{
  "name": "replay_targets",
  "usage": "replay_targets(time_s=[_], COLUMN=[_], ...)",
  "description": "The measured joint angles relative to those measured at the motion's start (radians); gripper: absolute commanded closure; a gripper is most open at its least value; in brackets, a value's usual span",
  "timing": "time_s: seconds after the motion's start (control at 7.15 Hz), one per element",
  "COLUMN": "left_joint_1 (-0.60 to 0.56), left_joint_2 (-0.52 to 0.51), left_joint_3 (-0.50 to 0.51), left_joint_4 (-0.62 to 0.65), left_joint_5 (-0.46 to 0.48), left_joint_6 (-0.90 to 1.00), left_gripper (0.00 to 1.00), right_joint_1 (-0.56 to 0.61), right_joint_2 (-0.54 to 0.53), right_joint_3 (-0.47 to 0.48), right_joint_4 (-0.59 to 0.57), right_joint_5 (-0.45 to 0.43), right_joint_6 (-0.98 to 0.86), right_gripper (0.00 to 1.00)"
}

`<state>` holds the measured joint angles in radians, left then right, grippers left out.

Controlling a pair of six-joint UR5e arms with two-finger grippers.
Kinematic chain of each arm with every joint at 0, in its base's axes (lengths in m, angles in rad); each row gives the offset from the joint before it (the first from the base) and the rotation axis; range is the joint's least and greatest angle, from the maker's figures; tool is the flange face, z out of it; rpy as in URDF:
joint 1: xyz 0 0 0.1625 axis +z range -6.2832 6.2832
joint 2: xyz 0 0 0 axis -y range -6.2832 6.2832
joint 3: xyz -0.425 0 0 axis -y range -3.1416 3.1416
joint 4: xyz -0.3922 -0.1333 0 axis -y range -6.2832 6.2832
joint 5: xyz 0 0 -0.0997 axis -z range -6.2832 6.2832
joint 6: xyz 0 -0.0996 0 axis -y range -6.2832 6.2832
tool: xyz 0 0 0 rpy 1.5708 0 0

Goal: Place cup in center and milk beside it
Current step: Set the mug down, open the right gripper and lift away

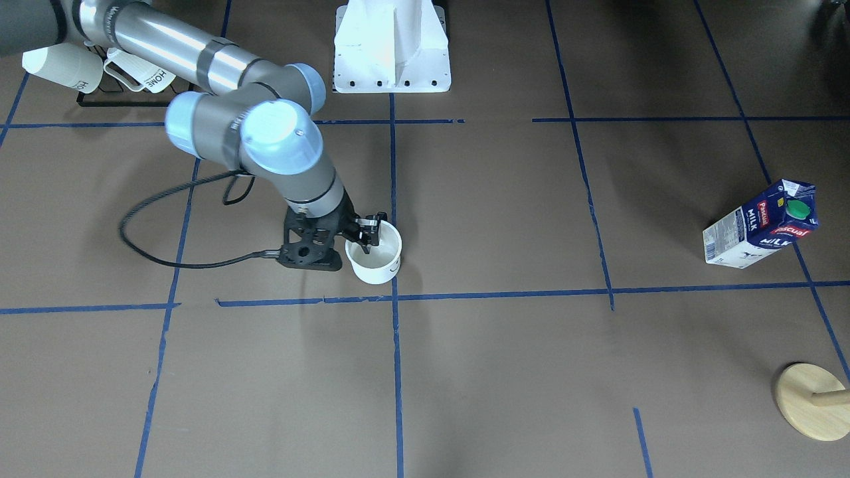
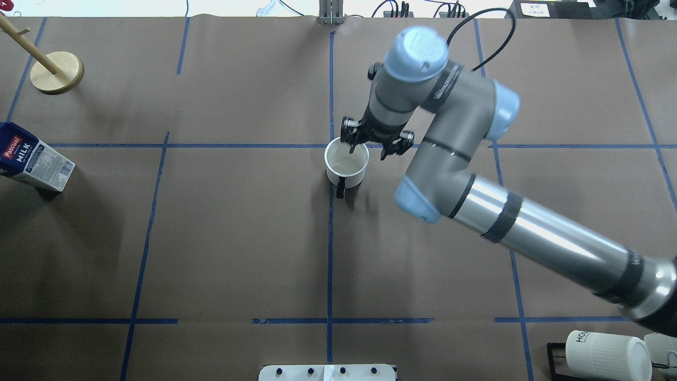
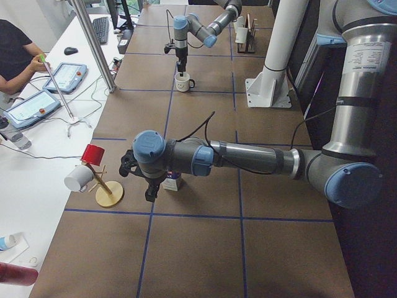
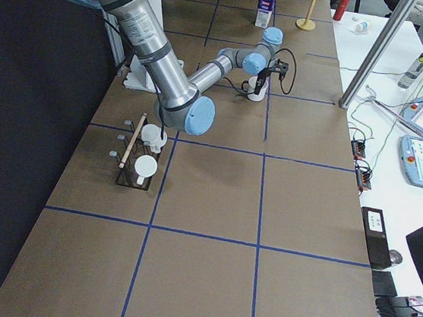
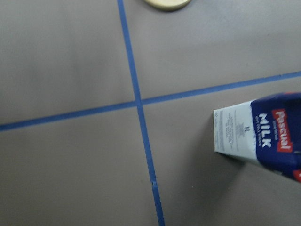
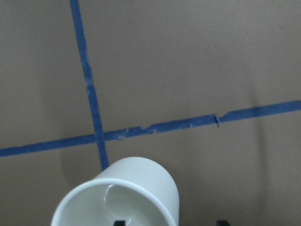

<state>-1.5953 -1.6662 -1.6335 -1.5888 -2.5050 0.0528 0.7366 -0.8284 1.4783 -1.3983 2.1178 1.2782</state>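
Far out on the left of the table (image 2: 238, 238), the milk (image 2: 33, 163) stands upright, well apart from the right pincer (image 2: 368, 153) and just beside the left pincer (image 3: 151, 191). The left pincer hangs high over the brown paper next to the carton. Only the side view shows it, so I cannot tell whether its jaws are apart or together. Beyond the carton sits a round wooden stand (image 2: 57, 72). Further right, the cup (image 2: 346, 164) rests on the table directly under the right pincer. Its black handle (image 2: 340, 189) points back toward the robot, over the long middle tape line. The center (image 2: 330, 145) lies just to the left of this pincer, and the cup sits close beside that crossing, on the robot's side of it. The right pincer is partly open, with one finger (image 2: 351, 146) dipping inside the cup and the other outside its wall. Far to the right of that pincer, near the robot, ribbed white mugs (image 2: 608, 354) sit on a black rack (image 2: 551, 353).
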Motion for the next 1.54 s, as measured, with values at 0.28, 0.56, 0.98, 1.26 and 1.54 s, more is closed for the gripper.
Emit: replay_targets(time_s=[0.28, 0.56, 0.98, 1.26, 1.54], left_joint_1=[0.077, 0.167, 0.243, 0.272, 0.311], left_joint_2=[-0.058, -0.068, -0.064, -0.051, -0.035], left_joint_3=[-0.018, -0.027, -0.044, -0.047, -0.038], left_joint_4=[0.005, 0.000, -0.005, -0.005, -0.004], left_joint_5=[0.055, 0.104, 0.114, 0.114, 0.115], left_joint_6=[-0.117, -0.202, -0.289, -0.303, -0.306], left_gripper=[0.00, 0.00, 0.00, 0.00, 0.21], right_joint_1=[0.204, 0.373, 0.419, 0.420, 0.416], right_joint_2=[-0.207, -0.382, -0.438, -0.441, -0.440], right_joint_3=[0.202, 0.271, 0.279, 0.275, 0.259], right_joint_4=[0.002, 0.001, 0.001, 0.001, 0.003], right_joint_5=[0.163, 0.282, 0.298, 0.292, 0.288], right_joint_6=[-0.131, -0.381, -0.476, -0.480, -0.479], right_gripper=[0.00, 0.00, 0.00, 0.00, 0.00])
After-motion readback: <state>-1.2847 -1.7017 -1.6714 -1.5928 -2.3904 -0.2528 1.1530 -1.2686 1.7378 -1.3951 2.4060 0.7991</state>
